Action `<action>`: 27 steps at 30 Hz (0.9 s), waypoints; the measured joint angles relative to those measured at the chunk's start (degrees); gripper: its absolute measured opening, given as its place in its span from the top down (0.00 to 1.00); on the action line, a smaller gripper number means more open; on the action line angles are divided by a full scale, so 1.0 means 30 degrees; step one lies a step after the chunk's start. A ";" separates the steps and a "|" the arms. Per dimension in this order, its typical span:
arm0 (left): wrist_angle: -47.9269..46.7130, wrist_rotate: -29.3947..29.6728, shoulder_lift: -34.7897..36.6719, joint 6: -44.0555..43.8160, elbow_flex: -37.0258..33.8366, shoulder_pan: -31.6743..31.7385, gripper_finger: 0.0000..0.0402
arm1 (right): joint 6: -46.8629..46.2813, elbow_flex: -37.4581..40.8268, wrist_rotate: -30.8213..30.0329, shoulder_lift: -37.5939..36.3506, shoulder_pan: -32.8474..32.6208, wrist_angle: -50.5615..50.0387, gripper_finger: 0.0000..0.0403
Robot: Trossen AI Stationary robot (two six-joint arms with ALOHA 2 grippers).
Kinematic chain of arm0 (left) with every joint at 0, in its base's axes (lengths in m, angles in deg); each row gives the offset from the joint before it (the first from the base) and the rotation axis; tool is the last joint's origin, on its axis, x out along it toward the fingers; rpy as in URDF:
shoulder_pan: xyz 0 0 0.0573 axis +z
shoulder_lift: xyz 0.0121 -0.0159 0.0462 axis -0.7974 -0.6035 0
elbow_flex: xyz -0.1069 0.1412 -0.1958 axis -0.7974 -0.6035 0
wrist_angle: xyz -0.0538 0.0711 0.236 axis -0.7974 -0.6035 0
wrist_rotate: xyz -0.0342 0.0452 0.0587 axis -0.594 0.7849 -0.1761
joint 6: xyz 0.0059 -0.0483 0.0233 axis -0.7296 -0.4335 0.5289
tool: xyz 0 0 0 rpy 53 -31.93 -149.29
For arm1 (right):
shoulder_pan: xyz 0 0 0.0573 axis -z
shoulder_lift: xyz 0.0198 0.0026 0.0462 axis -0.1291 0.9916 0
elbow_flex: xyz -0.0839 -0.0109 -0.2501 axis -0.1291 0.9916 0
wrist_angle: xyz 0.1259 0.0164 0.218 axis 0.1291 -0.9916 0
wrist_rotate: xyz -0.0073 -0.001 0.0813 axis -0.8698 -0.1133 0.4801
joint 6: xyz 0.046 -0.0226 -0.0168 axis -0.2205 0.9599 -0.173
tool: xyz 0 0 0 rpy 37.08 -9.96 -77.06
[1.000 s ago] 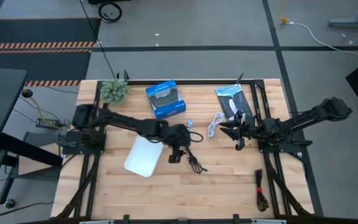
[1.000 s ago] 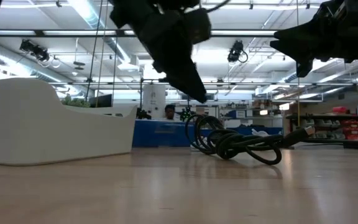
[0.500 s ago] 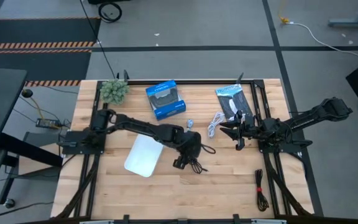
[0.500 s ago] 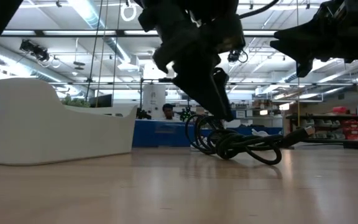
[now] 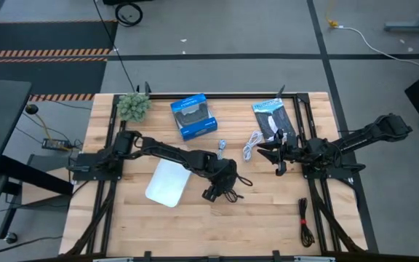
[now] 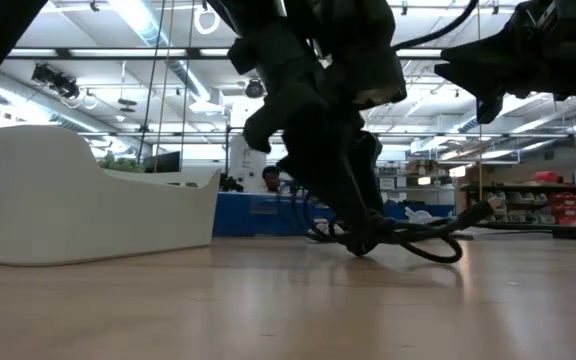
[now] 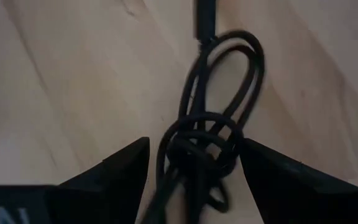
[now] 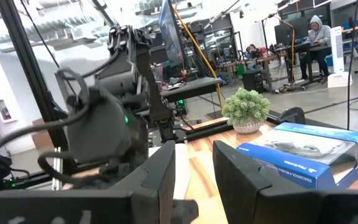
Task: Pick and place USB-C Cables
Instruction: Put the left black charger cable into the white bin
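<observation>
Two fingers of left claw (image 7: 194,180) apart, straddling black cable bundle (image 7: 213,134) on table.

On the wooden worktop (image 5: 129,218), the left end effector (image 5: 222,191) is down over a black cable bundle (image 5: 230,191) near the middle, just beside a white tray (image 5: 167,183). The right end effector (image 5: 277,154) hovers near a white cable (image 5: 252,144) and a flat black packet (image 5: 273,118). Another black cable with a red tie (image 5: 305,221) lies by the right edge.

Left arm hides most of the black cable (image 5: 232,191).
</observation>
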 joint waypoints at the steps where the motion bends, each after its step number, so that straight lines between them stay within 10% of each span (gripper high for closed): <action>1: -0.0034 0.0219 -0.0125 0.0130 0.0000 -0.0048 0.36 | 0.0000 0.0000 0.0002 0.0000 0.0000 -0.0023 0.72; 17: -0.0528 0.1613 -0.0358 -0.0756 -0.0007 -0.0104 0.63 | 0.0000 0.0000 0.0004 0.0000 0.0000 -0.0011 0.72; 27: -0.3359 0.7437 0.3982 -0.6212 -0.0022 -0.1121 0.64 | 0.0000 0.0000 0.0005 -0.0002 0.0000 -0.0008 0.72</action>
